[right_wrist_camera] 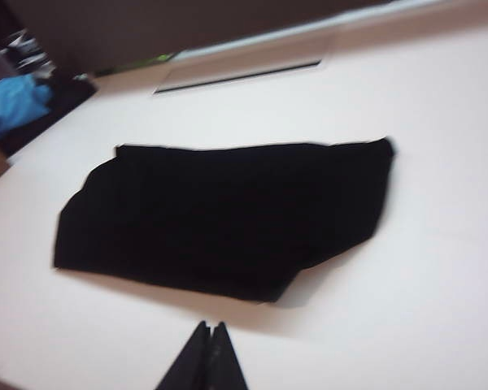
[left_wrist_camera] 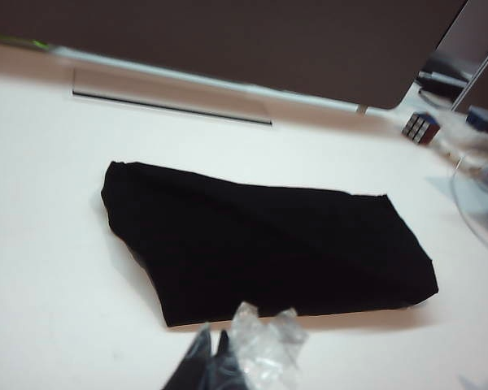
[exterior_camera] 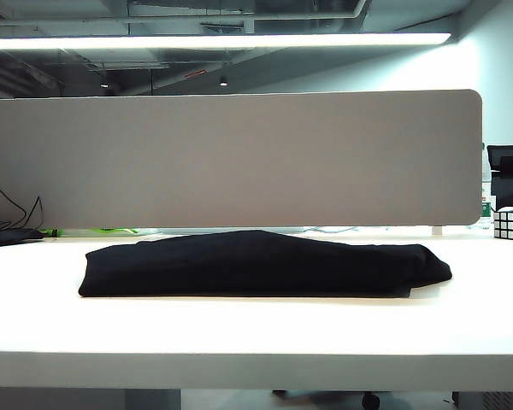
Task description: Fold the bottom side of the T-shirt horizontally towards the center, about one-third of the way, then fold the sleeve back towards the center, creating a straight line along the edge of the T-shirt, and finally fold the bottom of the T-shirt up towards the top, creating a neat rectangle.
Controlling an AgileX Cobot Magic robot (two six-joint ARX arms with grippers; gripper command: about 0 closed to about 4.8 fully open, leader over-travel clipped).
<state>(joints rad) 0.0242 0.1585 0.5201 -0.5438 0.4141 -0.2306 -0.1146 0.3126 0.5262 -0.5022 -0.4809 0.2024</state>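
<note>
Only your wrist views showed the left gripper (left_wrist_camera: 215, 357) and right gripper (right_wrist_camera: 207, 353), both closed, empty, near the folded T-shirt (exterior_camera: 256, 265).

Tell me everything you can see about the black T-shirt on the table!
The T-shirt is soft black cloth, folded into a flat, long bundle, roughly a rectangle with slightly uneven corners. No collar, sleeves or logo show. It lies alone in the middle of the white table, in front of the grey divider panel. Nothing touches it except the table: the left gripper and right gripper are shut and hang above the table on the near side, clear of it.
</note>
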